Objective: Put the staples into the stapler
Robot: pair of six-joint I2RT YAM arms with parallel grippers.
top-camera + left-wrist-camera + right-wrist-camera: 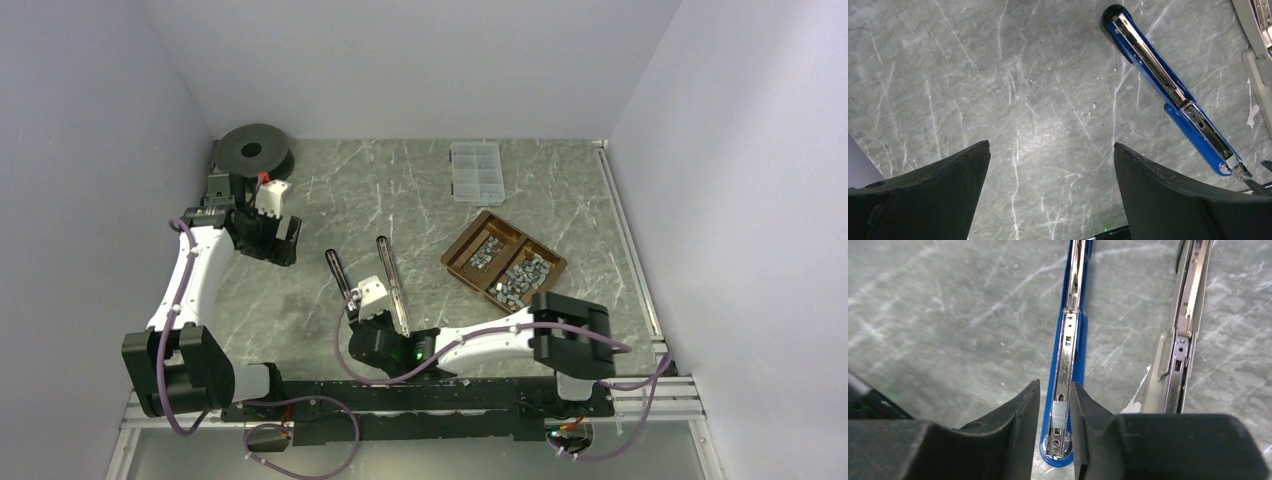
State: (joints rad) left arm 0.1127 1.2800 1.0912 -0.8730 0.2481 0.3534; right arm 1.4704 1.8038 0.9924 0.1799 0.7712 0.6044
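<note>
well, the left hand (1050,150) hangs over bare counter (998,100) with its fingers spread as wide as they go and nothing between them. the stapler (1173,90) lies ahead of it and off to its right, well apart, so this hand is bracing nothing.

further right, the right hand (1055,385) sits low over the near, rounded end of the blue stapler, whose metal channel (1074,285) faces up and runs straight ahead from the fingertips. its fingers are only narrowly parted and straddle the channel. a short staple strip (1059,415) lies between them on the channel. a sliver of gap shows on the left finger's side, while the right finger stands just beside the strip, so i read it as let go rather than pinched, though the view is tight.

to the right of this hand a grey arm (1182,340) with its own metal rail lies alongside. i cannot tell whether it is the stapler's swung-open lid or a separate piece. well off to the hand's right, the tray (447,262) holds the rest of the staples (520,275).

the risks, as i judge them:
- the strip may be resting on top of the rails and not seated down in them.
- if the right finger rubs it as the hand lifts, the strip could tip, ride up or snap.
- the stapler is unheld, so any sideways nudge could slide it and spill the strip.
- closing the stapler over a cocked strip would likely jam it.
</note>
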